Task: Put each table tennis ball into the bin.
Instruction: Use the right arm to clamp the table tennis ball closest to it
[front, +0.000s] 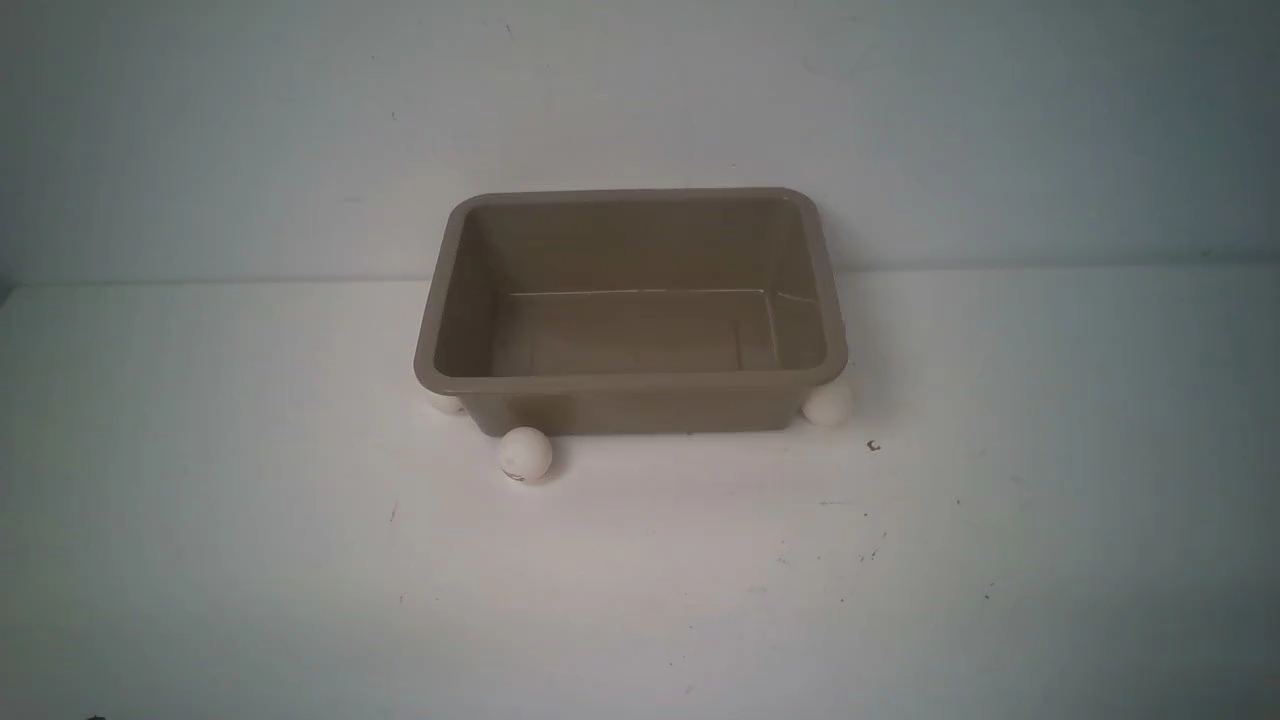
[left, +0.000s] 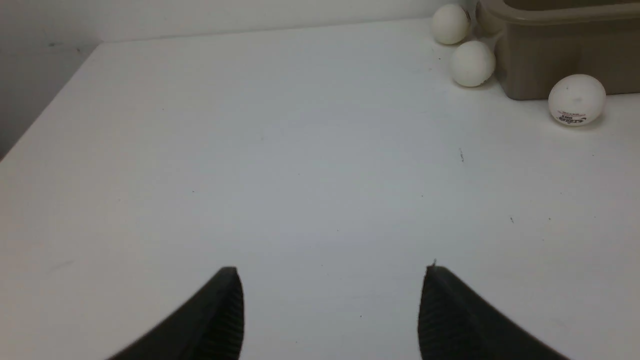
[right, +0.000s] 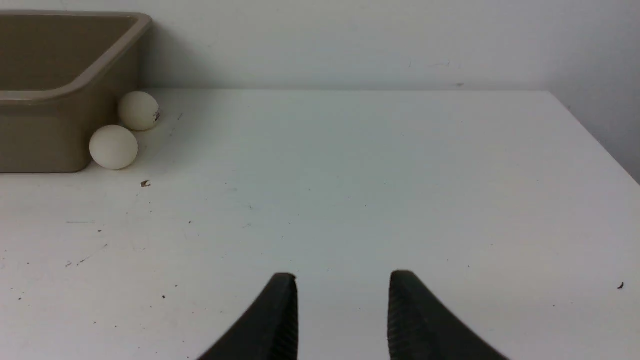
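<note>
The taupe bin (front: 630, 385) stands empty at the middle of the white table, against the back wall. Table tennis balls lie around its base. One with a dark mark (front: 525, 455) sits before its front left corner, one (front: 828, 402) at its front right corner, and one (front: 445, 404) peeks from under the left rim. The left wrist view shows three balls (left: 576, 99) (left: 473, 63) (left: 450, 24) beside the bin (left: 565, 55). The right wrist view shows two (right: 114, 147) (right: 138, 110). My left gripper (left: 332, 272) is wide open over bare table. My right gripper (right: 342, 277) shows a narrower gap, with nothing in it. Neither arm appears in the front view.
The white table (front: 640, 580) runs from the wall to the near edge, with small dark specks (front: 873, 446) on it. Its left edge (left: 45, 110) shows in the left wrist view and its right edge (right: 595, 135) in the right wrist view.
</note>
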